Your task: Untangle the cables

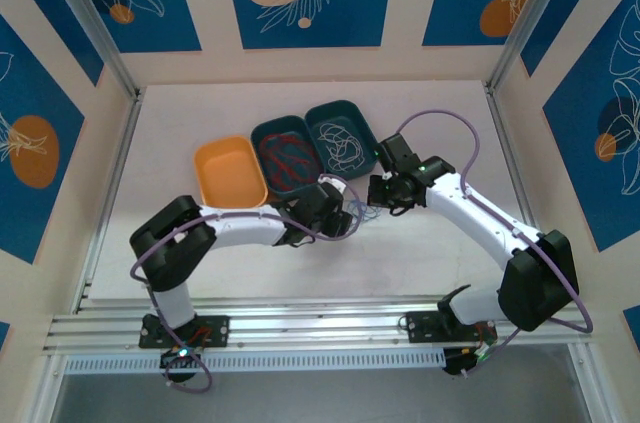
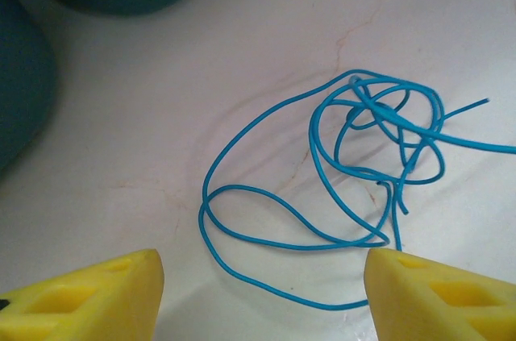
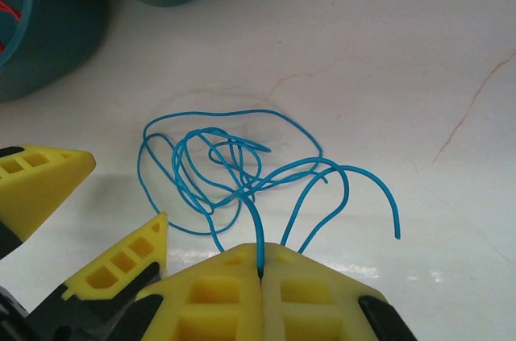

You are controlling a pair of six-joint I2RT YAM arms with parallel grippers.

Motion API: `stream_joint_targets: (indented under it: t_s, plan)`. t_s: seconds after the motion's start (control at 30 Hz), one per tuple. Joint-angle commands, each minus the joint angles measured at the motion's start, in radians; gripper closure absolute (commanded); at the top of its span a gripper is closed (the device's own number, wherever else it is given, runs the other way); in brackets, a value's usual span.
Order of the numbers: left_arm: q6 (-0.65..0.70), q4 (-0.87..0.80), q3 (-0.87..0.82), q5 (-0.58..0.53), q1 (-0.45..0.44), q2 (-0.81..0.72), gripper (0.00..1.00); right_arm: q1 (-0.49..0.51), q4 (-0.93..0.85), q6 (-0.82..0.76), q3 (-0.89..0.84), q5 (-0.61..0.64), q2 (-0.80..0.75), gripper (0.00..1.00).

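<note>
Right wrist view had the right tool [image 3: 262, 267] clenched on one strand of the blue cable [image 3: 240, 189]. The strand ran straight out from between its pressed fingers into a loose knot of loops lying on the white worktop [image 3: 387, 51] just ahead. Left wrist view showed the left tool [image 2: 262, 264] released, jaws spread wide, with the same cable flat on the worktop in front of it. Open loops lay near the gap, and the tight knot sat farther out and off-centre. From above, both tools sat close together over this tangle, just in front of the teal tray [image 1: 256, 138] of red cables [image 1: 285, 158] and the second teal tray [image 1: 346, 106] of white cables [image 1: 342, 141]. The tangle's longer spread ran between the two tools. I judged the free left tool well placed to take a near loop and draw it away from the held end.
</note>
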Motion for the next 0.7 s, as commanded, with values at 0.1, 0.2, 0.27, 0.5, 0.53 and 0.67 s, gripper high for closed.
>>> stream_joint_targets:
  t_s: [0.1, 0.2, 0.27, 0.5, 0.53, 0.67]
  plan:
    - [0.053, -0.012, 0.086, -0.021, -0.012, 0.094, 0.39, -0.012, -0.029, -0.010, -0.002, 0.017, -0.038, 1.00]
    - [0.058, -0.022, 0.118, -0.013, -0.012, 0.128, 0.40, -0.015, -0.028, -0.007, -0.006, 0.013, -0.039, 1.00]
    - [0.058, -0.047, 0.146, -0.013, -0.011, 0.150, 0.41, -0.016, -0.026, -0.005, -0.008, 0.012, -0.041, 1.00]
    - [0.044, -0.077, 0.155, -0.008, -0.012, 0.162, 0.72, -0.042, -0.054, 0.008, 0.001, 0.044, -0.060, 1.00]
    - [0.038, -0.079, 0.151, -0.009, -0.011, 0.159, 0.76, -0.050, -0.063, 0.010, 0.003, 0.053, -0.064, 1.00]
    - [0.023, -0.079, 0.117, -0.012, -0.011, 0.131, 0.88, -0.091, -0.096, 0.019, 0.006, 0.084, -0.088, 1.00]
